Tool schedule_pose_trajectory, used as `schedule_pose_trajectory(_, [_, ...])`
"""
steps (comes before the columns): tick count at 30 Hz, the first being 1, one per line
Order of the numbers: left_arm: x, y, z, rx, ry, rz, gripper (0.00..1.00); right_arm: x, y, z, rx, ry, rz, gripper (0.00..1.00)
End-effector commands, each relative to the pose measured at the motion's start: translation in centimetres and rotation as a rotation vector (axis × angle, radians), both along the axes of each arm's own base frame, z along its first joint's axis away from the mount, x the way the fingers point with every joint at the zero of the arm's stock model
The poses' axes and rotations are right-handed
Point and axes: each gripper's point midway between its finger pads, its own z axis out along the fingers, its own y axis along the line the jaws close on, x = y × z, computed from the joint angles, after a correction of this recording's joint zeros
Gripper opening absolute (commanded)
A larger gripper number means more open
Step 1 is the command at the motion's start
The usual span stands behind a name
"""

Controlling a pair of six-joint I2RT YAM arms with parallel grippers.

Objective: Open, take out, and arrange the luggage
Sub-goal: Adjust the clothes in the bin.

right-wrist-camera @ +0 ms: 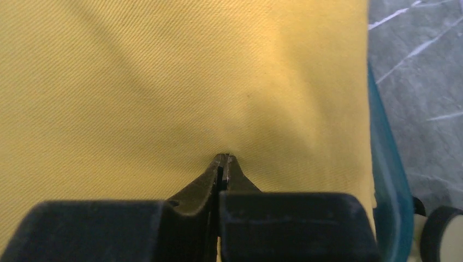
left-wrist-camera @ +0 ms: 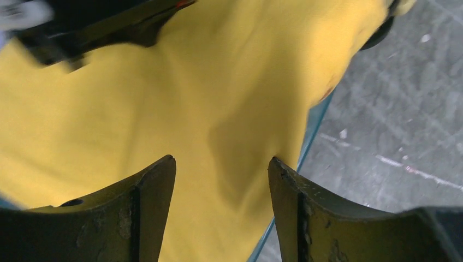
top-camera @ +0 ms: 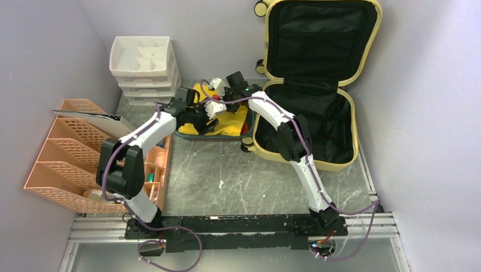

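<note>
The luggage (top-camera: 320, 39), a pale yellow hard-shell suitcase, lies open at the back right with its lid leaning on the wall and black lining showing in both halves. To its left, a yellow cloth (top-camera: 235, 120) fills a teal tray (top-camera: 193, 135). Only my right gripper is down on that cloth. My left gripper (left-wrist-camera: 221, 159) is open, its fingertips (left-wrist-camera: 166, 164) above the cloth (left-wrist-camera: 164, 98) on either side of a soft fold near the tray's edge (left-wrist-camera: 314, 131). My right gripper (right-wrist-camera: 225, 156) is shut, its tips pinching the cloth (right-wrist-camera: 164, 82), with creases running to them.
A white drawer unit (top-camera: 144, 62) stands at the back left. A peach file rack (top-camera: 62, 153) runs along the left wall. One suitcase wheel (right-wrist-camera: 445, 232) sits just beside the tray rim (right-wrist-camera: 385, 164). Grey marbled tabletop (top-camera: 227, 175) lies between the tray and the arm bases.
</note>
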Motion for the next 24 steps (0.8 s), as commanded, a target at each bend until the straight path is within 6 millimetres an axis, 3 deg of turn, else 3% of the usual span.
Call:
schedule_pose_trajectory(1, [-1.0,-4.8,-1.1,-0.073,0.007,-0.081,0.67,1.5,-2.3,-1.5,-0.047,0.0,-0.096,0.0])
schedule_pose_trajectory(4, [-2.7,-6.9,-3.2,-0.069,0.066,-0.126,0.65,1.6,-1.8,0.5,0.004,-0.011,-0.087,0.0])
schedule_pose_trajectory(7, [-4.1,-8.1,-5.2,-0.044,0.116,-0.149,0.63,2.2,-1.6,5.2,0.115,-0.04,-0.074,0.01])
schedule_pose_trajectory(9, [-4.3,-8.1,-6.2,-0.016,0.132,-0.143,0.6,2.3,-1.7,8.7,0.168,-0.067,-0.061,0.1])
schedule_pose_trajectory(12, [-3.3,-7.1,-5.9,0.027,0.118,-0.093,0.51,1.5,-2.0,13.0,0.211,-0.1,-0.031,0.3])
schedule_pose_trajectory(14, [-2.3,-5.9,-4.0,0.016,0.077,-0.06,0.51,0.3,-2.1,15.2,0.232,-0.113,-0.007,0.38])
schedule_pose_trajectory(17, [-0.6,-3.7,-0.3,-0.05,0.04,-0.018,0.54,-1.8,-2.1,15.6,0.256,-0.064,0.024,0.42])
schedule_pose_trajectory(20, [0.8,-0.9,2.7,-0.089,0.0,0.018,0.63,-4.1,-1.5,14.4,0.266,0.031,0.067,0.42])
schedule_pose_trajectory(22, [2.2,1.4,3.5,-0.102,-0.034,0.083,0.7,-5.4,-1.2,13.3,0.249,0.086,0.087,0.41])
schedule_pose_trajectory(24, [3.2,3.1,2.9,-0.09,-0.055,0.141,0.71,-6.4,-1.2,12.0,0.226,0.134,0.1,0.4])
